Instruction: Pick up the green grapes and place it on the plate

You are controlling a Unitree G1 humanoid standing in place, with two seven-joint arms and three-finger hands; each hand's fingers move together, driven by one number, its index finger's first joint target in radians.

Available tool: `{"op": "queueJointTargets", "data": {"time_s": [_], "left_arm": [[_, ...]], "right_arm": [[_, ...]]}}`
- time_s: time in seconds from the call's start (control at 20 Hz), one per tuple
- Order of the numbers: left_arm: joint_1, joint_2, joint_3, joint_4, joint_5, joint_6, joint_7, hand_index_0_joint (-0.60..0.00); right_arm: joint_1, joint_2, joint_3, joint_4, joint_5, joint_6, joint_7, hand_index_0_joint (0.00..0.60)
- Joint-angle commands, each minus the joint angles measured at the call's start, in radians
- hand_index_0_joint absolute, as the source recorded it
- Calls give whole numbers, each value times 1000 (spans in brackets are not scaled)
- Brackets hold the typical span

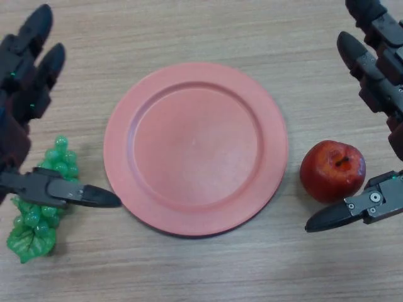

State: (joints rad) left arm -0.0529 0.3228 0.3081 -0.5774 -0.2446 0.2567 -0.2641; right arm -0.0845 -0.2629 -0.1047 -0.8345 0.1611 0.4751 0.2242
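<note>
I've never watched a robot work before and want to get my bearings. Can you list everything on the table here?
plate: one, pinkish red, middle of the table, nothing on it
grapes: one bunch, green, left of the plate, partly under the left hand's thumb
apple: one, red, right of the plate
table: one, light wood grain, under everything
left hand: one, black, fingers straight, above the grapes
right hand: one, black, fingers straight, beside the apple
</note>
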Motion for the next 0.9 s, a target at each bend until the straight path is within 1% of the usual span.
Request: {"op": "queueJointTargets", "data": {"time_s": [0.05,0.35,0.45,0.5,0.55,0.6,0.65,0.75,0.8,0.85,0.9], "left_arm": [[-11,45,88,-62,-26,-156,-3,0],[-5,46,99,-48,-24,-165,-5,0],[18,40,116,-33,12,-220,-21,0],[40,33,140,-13,38,-264,-33,0],[46,32,152,-3,48,-277,-33,0],[56,37,185,23,69,-294,-33,0],[62,37,197,40,88,-308,-31,0],[69,43,229,117,172,-361,2,0],[83,53,247,158,259,-349,27,0],[92,54,253,166,289,-339,21,0],[113,49,255,187,365,-345,12,0]], "right_arm": [[-26,-29,-50,-64,44,-85,-30,0],[-31,-28,-35,-60,20,-84,-26,0],[-40,-26,-21,-55,9,-73,-27,0],[-48,-26,-14,-47,0,-76,-24,0],[-51,-25,-11,-44,-4,-80,-21,0],[-54,-24,-3,-34,-15,-89,-17,0],[-55,-23,3,-30,-21,-91,-15,0],[-65,-17,21,-16,-32,-90,-12,0],[-71,-15,30,-13,-35,-77,-11,0],[-74,-14,33,-11,-36,-72,-8,0],[-82,-13,36,-10,-35,-62,-2,0]]}}
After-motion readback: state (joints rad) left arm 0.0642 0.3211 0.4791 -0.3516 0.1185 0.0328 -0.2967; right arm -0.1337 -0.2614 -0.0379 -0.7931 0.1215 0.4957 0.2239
